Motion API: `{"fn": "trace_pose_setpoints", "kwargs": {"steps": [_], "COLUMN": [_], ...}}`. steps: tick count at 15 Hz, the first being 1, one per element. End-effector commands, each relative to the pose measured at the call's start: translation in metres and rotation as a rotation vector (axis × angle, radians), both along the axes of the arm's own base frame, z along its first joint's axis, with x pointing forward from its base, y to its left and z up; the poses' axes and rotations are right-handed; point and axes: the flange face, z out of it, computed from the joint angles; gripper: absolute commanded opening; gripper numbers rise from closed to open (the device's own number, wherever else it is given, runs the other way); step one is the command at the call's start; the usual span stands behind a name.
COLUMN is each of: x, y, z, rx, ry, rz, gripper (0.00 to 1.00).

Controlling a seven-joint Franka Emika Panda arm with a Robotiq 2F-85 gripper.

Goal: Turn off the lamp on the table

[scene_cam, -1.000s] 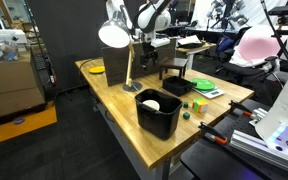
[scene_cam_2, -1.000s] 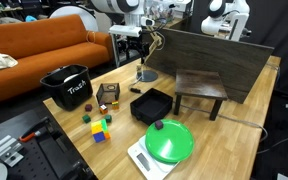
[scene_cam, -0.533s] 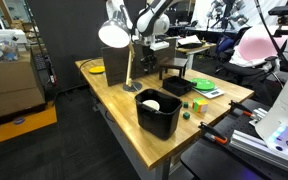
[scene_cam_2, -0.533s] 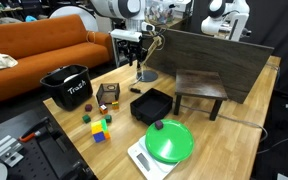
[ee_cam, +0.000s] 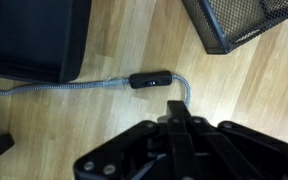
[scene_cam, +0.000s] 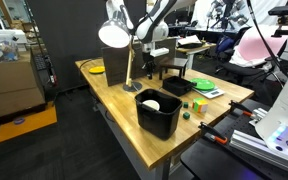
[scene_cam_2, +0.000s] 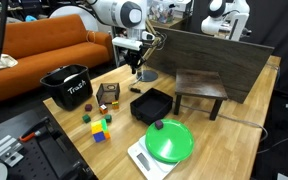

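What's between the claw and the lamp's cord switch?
Nothing visible. In the wrist view the switch lies on the table just ahead of the claw; the mesh basket sits off to the side.

The butcher-block table (scene_cam_2: 249, 120) is carrying a black bin (scene_cam_2: 66, 87), a black tray (scene_cam_2: 152, 106), coloured blocks (scene_cam_2: 101, 128), a scale (scene_cam_2: 142, 158) under a green plate (scene_cam_2: 170, 141), and the lamp (scene_cam: 114, 34); its cord (ee_cam: 84, 86) is lying across the wood.

Lamp (scene_cam: 115, 35) on table (scene_cam: 109, 95), bin (scene_cam: 158, 113) in front, scale (scene_cam_2: 139, 155) beside tray (scene_cam_2: 152, 118)
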Motion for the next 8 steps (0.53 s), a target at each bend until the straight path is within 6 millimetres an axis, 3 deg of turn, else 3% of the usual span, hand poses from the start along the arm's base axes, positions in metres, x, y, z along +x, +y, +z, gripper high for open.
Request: {"fn": "trace_pose_setpoints", "kwargs": {"steps": [1, 8], "x": [0.005, 0.008], "y": [0.001, 0.001], "z": [-0.005, -0.023], "rx": [0.033, 0.035], "ry": [0.032, 0.064], "rz": [0.020, 0.030], "gripper": [0.00, 0.00]}}
